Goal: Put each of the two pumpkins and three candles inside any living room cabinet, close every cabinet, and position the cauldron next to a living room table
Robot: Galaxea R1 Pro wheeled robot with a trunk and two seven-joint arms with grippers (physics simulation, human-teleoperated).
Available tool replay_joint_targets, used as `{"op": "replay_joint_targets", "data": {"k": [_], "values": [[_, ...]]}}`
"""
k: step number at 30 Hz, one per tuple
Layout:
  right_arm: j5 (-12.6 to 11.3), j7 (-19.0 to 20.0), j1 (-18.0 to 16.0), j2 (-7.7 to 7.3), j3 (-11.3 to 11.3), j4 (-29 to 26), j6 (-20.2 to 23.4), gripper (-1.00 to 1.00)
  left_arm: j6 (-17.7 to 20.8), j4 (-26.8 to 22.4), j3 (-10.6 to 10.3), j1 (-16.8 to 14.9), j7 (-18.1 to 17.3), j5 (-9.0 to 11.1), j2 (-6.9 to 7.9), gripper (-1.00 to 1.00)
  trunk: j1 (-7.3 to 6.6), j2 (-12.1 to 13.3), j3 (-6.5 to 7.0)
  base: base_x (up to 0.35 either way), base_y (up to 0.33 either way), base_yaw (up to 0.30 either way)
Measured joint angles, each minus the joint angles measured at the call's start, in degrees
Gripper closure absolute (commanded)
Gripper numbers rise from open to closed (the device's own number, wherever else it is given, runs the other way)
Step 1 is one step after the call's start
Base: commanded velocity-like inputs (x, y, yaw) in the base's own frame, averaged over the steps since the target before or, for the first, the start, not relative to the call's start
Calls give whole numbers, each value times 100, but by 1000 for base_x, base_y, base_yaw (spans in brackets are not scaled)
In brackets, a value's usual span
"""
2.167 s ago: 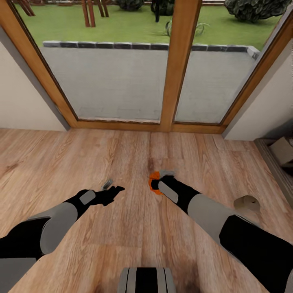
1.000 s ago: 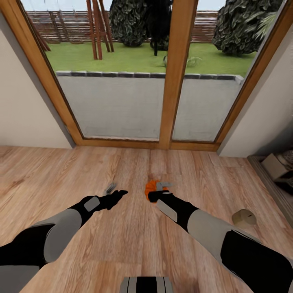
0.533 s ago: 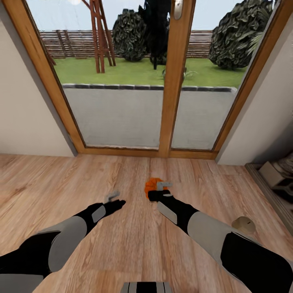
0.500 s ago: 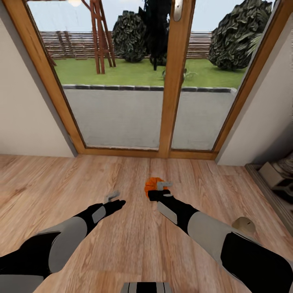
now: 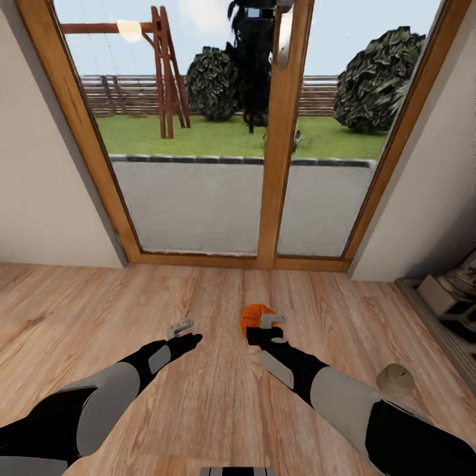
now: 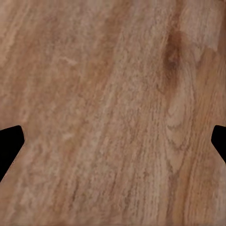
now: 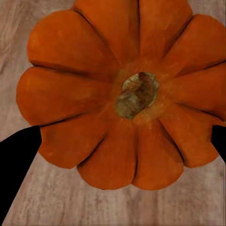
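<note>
Head view, nearest first: both arms reach forward over the wood floor [image 5: 218, 396]; a candle [image 5: 395, 380] stands on the floor just beside the right forearm, clear of both pincers. The left pincer [image 5: 184, 332] hangs over bare boards; the left wrist view adds that its fingers [image 6: 9, 143] sit at opposite edges of the frame, spread wide, with only floor grain between them. The right pincer [image 5: 269, 326] is clamped on a pumpkin [image 5: 255, 316]; from the head only an orange edge shows past the fingers, whereas the right wrist view shows the pumpkin [image 7: 125, 92] whole, ribbed, stem toward the camera, with the floor beyond it. Farther off, a wood-framed glass door [image 5: 285, 132] spans the wall; lawn and shrubs lie outside.
</note>
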Motion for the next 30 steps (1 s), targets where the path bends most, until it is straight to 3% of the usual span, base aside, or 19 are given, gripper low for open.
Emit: {"op": "replay_joint_targets", "data": {"k": [9,13,30], "values": [[23,-3,35,-61,8,-7,-76,100,0,0,-5,121,18,0,29,-100,-23,12,200,0,0,0],[58,-4,39,-46,18,-5,-326,100,0,0,-6,137,26,0,20,-100,-34,17,289,0,0,0],[26,-6,61,-27,26,4,-354,100,0,0,-4,175,37,0,-52,-100,-77,40,666,0,0,0]]}}
